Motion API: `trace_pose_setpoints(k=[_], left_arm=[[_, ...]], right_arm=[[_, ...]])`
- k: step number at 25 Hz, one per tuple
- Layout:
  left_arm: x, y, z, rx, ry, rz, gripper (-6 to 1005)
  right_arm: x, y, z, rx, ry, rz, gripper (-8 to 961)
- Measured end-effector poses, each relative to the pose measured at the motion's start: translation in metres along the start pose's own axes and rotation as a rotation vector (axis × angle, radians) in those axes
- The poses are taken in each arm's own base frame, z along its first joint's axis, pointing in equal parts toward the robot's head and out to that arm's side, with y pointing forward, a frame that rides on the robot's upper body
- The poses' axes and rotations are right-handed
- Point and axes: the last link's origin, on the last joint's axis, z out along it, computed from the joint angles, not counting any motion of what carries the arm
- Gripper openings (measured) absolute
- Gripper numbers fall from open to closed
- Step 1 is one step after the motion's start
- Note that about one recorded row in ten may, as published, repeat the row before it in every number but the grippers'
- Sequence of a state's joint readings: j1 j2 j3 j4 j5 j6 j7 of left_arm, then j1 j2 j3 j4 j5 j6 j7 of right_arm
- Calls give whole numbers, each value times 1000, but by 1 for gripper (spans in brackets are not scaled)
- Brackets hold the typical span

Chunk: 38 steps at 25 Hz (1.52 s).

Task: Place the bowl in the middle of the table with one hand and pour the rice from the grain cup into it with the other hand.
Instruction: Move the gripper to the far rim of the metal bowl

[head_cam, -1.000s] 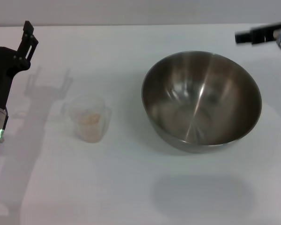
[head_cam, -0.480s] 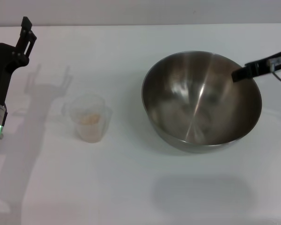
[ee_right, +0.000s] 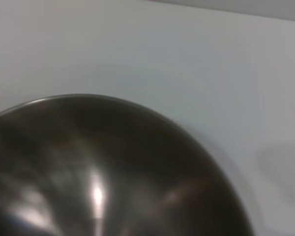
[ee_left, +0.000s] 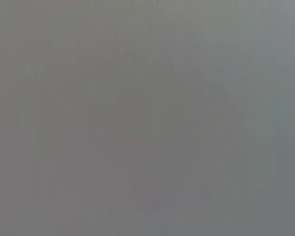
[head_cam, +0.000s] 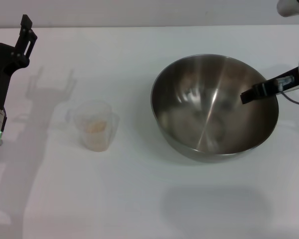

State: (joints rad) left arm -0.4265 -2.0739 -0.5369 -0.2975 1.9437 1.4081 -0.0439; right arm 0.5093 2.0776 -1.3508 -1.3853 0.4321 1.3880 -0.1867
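The steel bowl (head_cam: 214,107) stands right of the table's middle and is empty. It fills the lower part of the right wrist view (ee_right: 88,167). A black finger of my right gripper (head_cam: 261,89) reaches in from the right, over the bowl's right rim and inside wall. The clear grain cup (head_cam: 93,124) stands upright to the left of the bowl with rice (head_cam: 94,126) in its bottom. My left gripper (head_cam: 9,31) is open and empty at the far left, beyond the cup and apart from it. The left wrist view shows only plain grey.
The white table (head_cam: 139,199) stretches around both objects. Bare tabletop lies between cup and bowl and along the near edge. The right arm's pale housing (head_cam: 294,7) shows at the far right corner.
My right gripper has come from the far right edge down to the bowl's right rim and a little into it. My left arm has drifted slightly left. Bowl and cup have not moved.
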Motion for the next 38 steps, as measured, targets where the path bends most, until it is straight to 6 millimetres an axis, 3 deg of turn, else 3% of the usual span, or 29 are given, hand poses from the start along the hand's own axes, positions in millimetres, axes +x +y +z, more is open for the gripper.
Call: trace_pose_setpoints(k=[9,15,16,23,38], left_arm=[[0,1,0,-4,0,0,815],[0,0,-1,-4,-1,0,815],[0,0,-1,-3,-1,-1,815],[0,1,-1,-3,2,-3,815],[0,2,-1,-4,4,-10,814]], right_arm=[[4,1,9,-34,7,-14,508],[6,0,9,-37,9,-17,313],[6,1,9,-40,6,-24,100],[4,2,4,-37,-17,-41,58],[-11,10,-29,-61,-184,-81,20]])
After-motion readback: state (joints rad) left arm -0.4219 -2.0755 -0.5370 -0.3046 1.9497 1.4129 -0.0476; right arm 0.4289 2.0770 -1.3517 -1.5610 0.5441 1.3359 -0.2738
